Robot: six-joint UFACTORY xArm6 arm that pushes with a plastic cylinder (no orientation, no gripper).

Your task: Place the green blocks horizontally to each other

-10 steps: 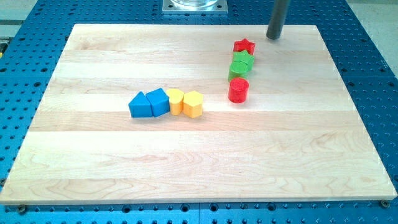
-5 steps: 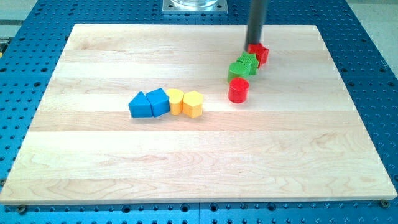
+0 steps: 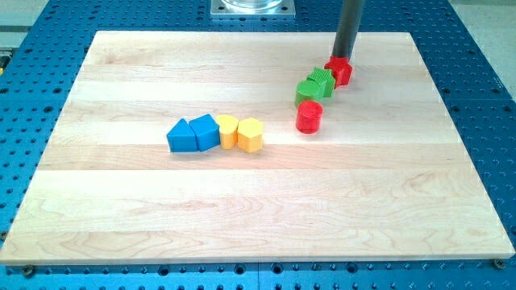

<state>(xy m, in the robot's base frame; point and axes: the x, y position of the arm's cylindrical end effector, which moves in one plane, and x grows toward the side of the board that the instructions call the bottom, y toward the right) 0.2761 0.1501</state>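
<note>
While rod stands upright, my tip point(image 3: 344, 59) touches red star block point(image 3: 340, 72) from view's top; no claw visible.

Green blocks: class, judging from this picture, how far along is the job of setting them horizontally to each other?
Partly done. The two green blocks touch, but sit diagonally, the right one nearer the view's top. In hand: my tip stands at the top edge of the red block, which touches the upper green block. Left: levelling the pair so they sit side by side across the view.
</note>
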